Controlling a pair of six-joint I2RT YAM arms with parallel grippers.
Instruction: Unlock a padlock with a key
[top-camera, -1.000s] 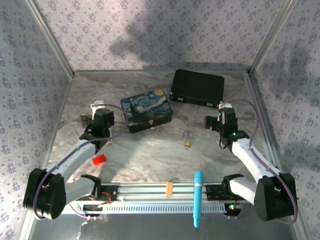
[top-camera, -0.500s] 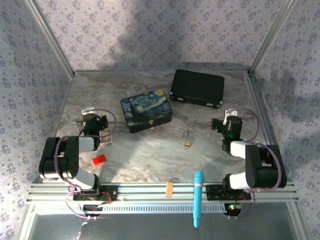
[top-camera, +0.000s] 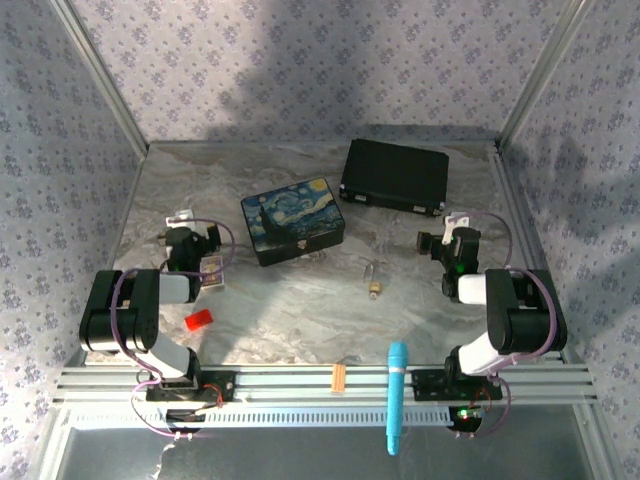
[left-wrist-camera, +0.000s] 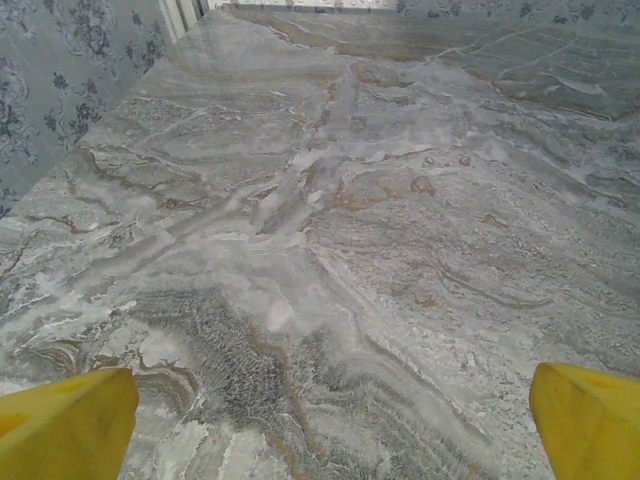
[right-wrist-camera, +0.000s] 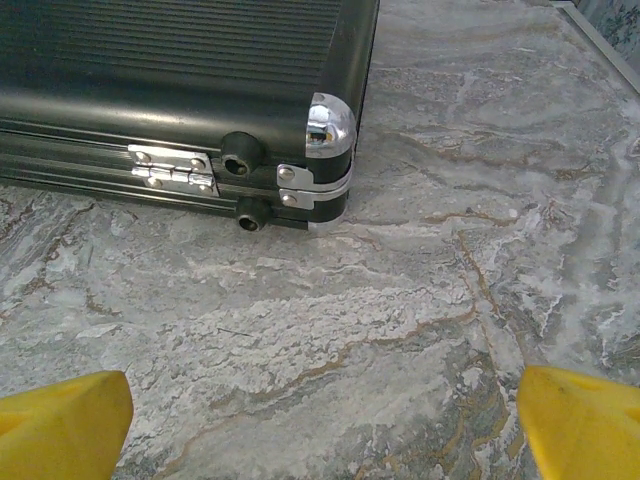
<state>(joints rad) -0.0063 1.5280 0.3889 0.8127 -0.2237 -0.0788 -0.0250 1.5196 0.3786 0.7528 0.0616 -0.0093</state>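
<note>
Near table (top-camera: 300, 300) centre, padlock (top-camera: 373, 280) tiny, shackle (top-camera: 372, 267) faint.

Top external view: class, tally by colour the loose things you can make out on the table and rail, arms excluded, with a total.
Black: 1, case
Blue: 2, painted box, pen-shaped tool
Red: 1, tag
Brass: 1, padlock
Tan: 1, strip
Pale: 1, card
Total: 7

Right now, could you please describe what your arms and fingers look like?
The left arm and right arm have black joints, white links and thin purplish cables looping outside. A green light glows on the right one. The fingers are yellow.
</note>
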